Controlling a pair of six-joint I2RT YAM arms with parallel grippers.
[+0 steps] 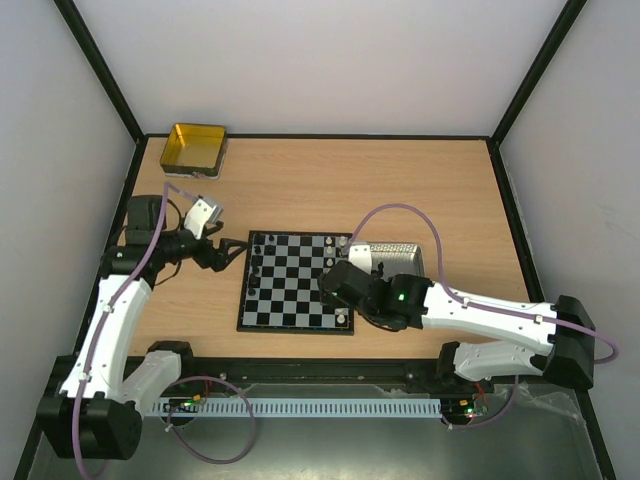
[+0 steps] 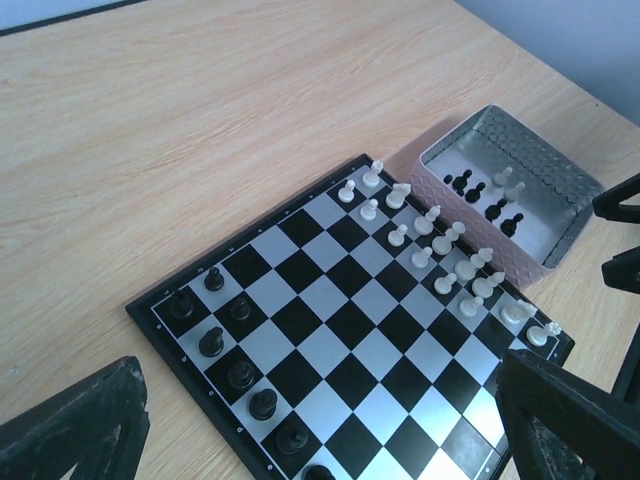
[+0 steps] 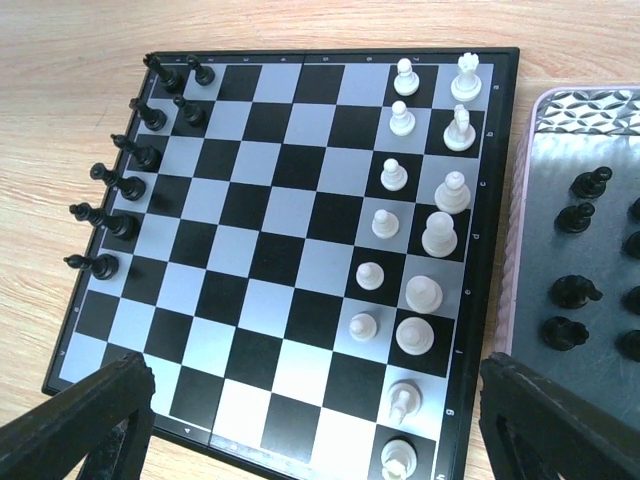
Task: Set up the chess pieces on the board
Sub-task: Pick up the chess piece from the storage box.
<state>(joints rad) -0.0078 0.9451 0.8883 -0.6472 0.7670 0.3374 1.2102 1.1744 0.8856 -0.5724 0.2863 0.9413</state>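
The board (image 1: 300, 290) lies mid-table. Several black chess pieces (image 1: 258, 262) stand in its left columns, also in the left wrist view (image 2: 240, 375) and right wrist view (image 3: 130, 185). White pieces (image 3: 425, 235) stand in the two right columns, also in the left wrist view (image 2: 440, 245). My left gripper (image 1: 235, 250) hovers open and empty by the board's left edge; its wrist view (image 2: 320, 440) shows the board (image 2: 340, 310) between its fingers. My right gripper (image 1: 333, 283) is open and empty above the board's right half, looking down on the board (image 3: 270, 200) between its spread fingers (image 3: 80, 425).
A grey metal tray (image 1: 405, 258) sits against the board's right edge, holding several black pieces (image 3: 575, 290) and a couple of white ones (image 2: 503, 176). A gold-yellow tin (image 1: 195, 148) stands at the far left corner. Walls enclose the table.
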